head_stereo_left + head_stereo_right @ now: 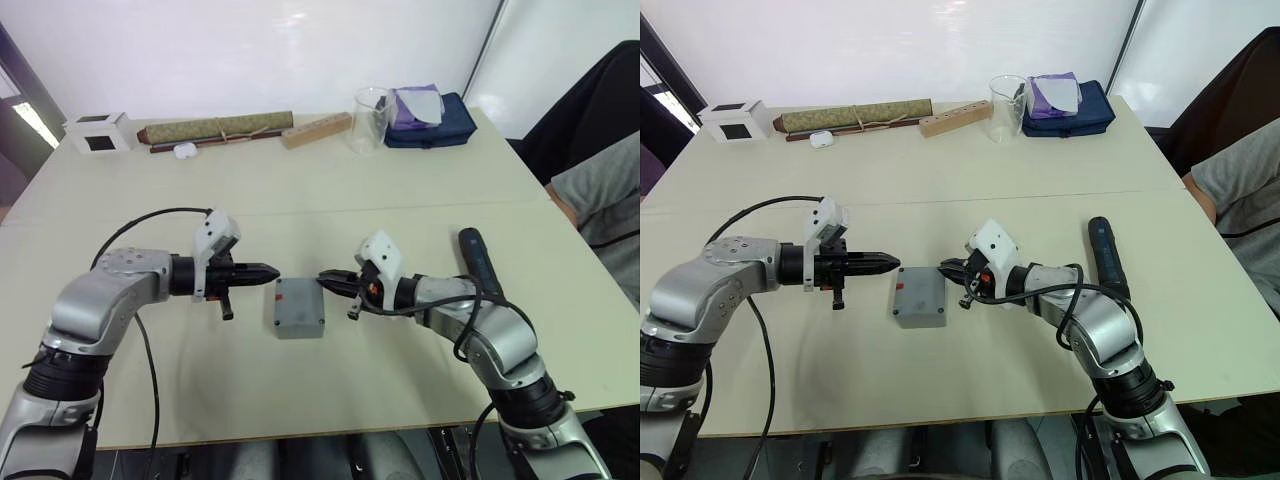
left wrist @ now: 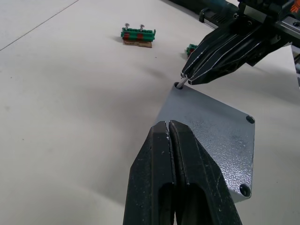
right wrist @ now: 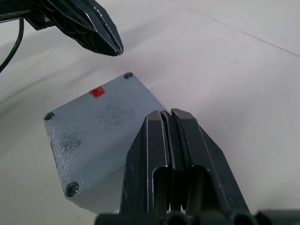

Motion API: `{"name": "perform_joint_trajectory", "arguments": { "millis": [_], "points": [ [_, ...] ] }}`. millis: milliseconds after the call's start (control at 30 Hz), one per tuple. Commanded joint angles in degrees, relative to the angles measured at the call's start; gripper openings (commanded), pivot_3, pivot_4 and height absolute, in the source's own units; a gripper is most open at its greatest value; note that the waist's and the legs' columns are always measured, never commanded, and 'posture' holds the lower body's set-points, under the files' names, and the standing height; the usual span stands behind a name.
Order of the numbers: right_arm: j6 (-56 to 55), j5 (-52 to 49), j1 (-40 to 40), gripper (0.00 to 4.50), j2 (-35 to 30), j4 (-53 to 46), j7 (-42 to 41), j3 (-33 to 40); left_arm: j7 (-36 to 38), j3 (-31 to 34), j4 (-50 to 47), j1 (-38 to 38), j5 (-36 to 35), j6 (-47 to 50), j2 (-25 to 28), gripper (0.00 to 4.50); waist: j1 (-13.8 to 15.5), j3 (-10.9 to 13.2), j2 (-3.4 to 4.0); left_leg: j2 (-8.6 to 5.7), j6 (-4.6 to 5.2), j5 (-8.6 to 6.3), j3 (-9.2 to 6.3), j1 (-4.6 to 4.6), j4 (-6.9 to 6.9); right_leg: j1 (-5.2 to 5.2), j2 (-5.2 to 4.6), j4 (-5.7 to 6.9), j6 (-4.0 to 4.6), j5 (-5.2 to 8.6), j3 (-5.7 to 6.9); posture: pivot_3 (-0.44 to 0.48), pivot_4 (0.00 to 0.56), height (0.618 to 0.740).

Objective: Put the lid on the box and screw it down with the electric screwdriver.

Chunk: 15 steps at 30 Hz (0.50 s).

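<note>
Beige table [image 1: 420, 190] against a white wall, a person's grey sleeve [image 1: 605, 200] at the 3 o'clock edge. The box [image 1: 299, 307] sits near table centre with the lid [image 2: 213, 136] already on it, small red mark [image 3: 97, 92] on the lid's top face, screw holes at the corners. Left gripper [image 1: 272, 271] hovers just beside the box at its 10 o'clock, fingers pressed together, nothing in them. Right gripper [image 1: 325, 279] is at the box's 2 o'clock, fingers nearly closed, pinching a small metal screw [image 2: 180, 85] right over a lid corner hole. Electric screwdriver [image 1: 477, 258] lies flat at 3 o'clock of the box, behind the right arm, well apart from the box. Small green screw holder [image 2: 138, 35] lies on the table beyond the box in the left wrist view. Along the 12 o'clock edge: white cube [image 1: 98, 133], rolled olive-brown bundle [image 1: 215, 129], wooden block [image 1: 316, 129], clear beaker [image 1: 370, 120], navy pouch [image 1: 432, 122].
</note>
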<state>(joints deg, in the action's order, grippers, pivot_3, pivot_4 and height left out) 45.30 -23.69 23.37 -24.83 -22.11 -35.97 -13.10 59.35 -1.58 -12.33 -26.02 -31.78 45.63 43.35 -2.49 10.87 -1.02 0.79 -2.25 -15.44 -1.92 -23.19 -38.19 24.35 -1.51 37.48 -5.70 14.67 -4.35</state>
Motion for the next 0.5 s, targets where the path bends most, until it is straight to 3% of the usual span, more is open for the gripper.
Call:
{"name": "perform_joint_trajectory", "arguments": {
  "millis": [33, 200, 300, 467, 500],
  "points": [
    [-1.1, 0.2, 0.5, 0.14, 0.3, -0.5, -0.3, 0.2, -0.4, 0.1, -0.9, -0.9, -0.1, -0.7, -0.2, 0.0, 0.0, 0.0, 0.0, 0.0, 0.0, 0.0, 0.0, 0.0, 0.0, 0.0, 0.0, 0.0, 0.0, 0.0, 0.0, 0.0, 0.15, 0.74],
    [-1.3, 0.8, 0.7, 0.14, 0.2, -0.2, -0.8, -0.2, -0.4, 0.2, -0.9, -1.0, -0.1, -0.6, -0.4, 0.0, 0.0, 0.0, 0.0, 0.0, 0.0, 0.0, 0.0, 0.0, 0.0, 0.0, 0.0, 0.0, 0.0, 0.0, 0.0, 0.0, 0.15, 0.74],
    [-1.5, 1.0, 0.8, 0.84, 0.2, -0.2, -1.1, -0.2, -0.6, 0.3, -0.9, -1.0, -0.2, -0.5, -0.5, 0.0, 0.0, 0.0, 0.0, 0.0, 0.0, 0.0, 0.0, 0.0, 0.0, 0.0, 0.0, 0.0, 0.0, 0.0, 0.0, 0.0, 0.15, 0.74],
    [-0.9, 1.1, 1.0, 2.82, -0.5, -0.7, -1.4, 0.6, -1.0, 0.5, -1.6, -0.8, -0.9, 0.0, -1.0, 0.0, 0.0, 0.0, 0.0, 0.0, 0.0, 0.0, 0.0, 0.0, 0.0, 0.0, 0.0, 0.0, 0.0, 0.0, 0.0, 0.0, 0.15, 0.74],
    [-0.8, 1.1, 1.1, 2.82, -0.5, -0.7, -1.4, 0.7, -1.0, 0.5, -1.6, -0.7, -1.0, 0.0, -1.0, 0.0, 0.0, 0.0, 0.0, 0.0, 0.0, 0.0, 0.0, 0.0, 0.0, 0.0, 0.0, 0.0, 0.0, 0.0, 0.0, 0.0, 0.15, 0.74]
  ]
}}
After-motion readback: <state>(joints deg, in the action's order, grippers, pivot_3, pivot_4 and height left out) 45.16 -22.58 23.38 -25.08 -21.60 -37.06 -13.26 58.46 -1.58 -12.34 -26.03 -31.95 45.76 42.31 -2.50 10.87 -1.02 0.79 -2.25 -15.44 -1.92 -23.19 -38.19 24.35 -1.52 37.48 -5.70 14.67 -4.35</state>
